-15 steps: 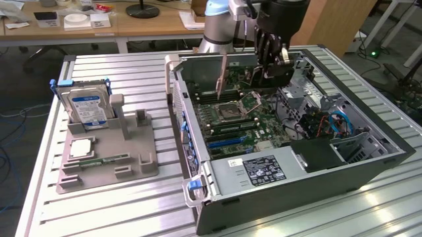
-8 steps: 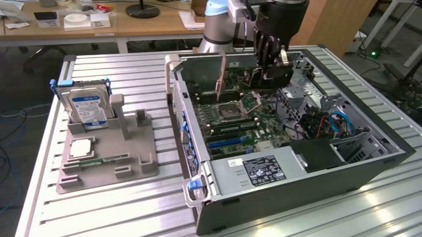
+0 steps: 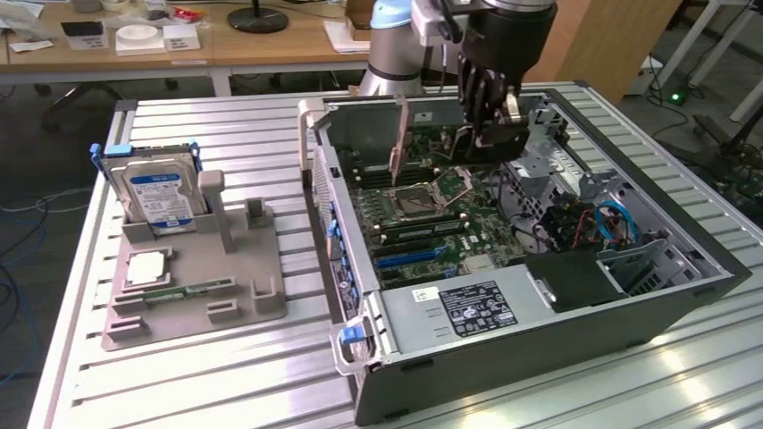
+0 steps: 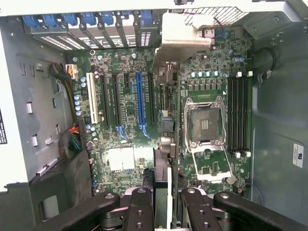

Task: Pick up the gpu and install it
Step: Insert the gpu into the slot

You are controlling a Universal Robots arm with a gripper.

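Observation:
My gripper (image 3: 487, 114) hangs over the open computer case (image 3: 667, 295), above the motherboard's upper part. It is shut on the gpu (image 3: 489, 147), which it holds on edge above the board. In the wrist view the gpu (image 4: 162, 185) runs edge-on away from between my two dark fingers (image 4: 142, 209). Its pale metal bracket (image 4: 180, 36) reaches toward the case's rear slot openings. It hangs over the strip between the long expansion slots (image 4: 139, 103) and the empty processor socket (image 4: 204, 125). I cannot tell whether its lower edge touches a slot.
A grey parts fixture (image 3: 197, 304) stands at the exterior view's left, holding a silver hard drive with a blue label (image 3: 159, 192), a small memory stick (image 3: 179, 290) and a square chip (image 3: 146, 266). The power supply (image 3: 477, 308) and drive cage (image 3: 638, 268) fill the case's near end.

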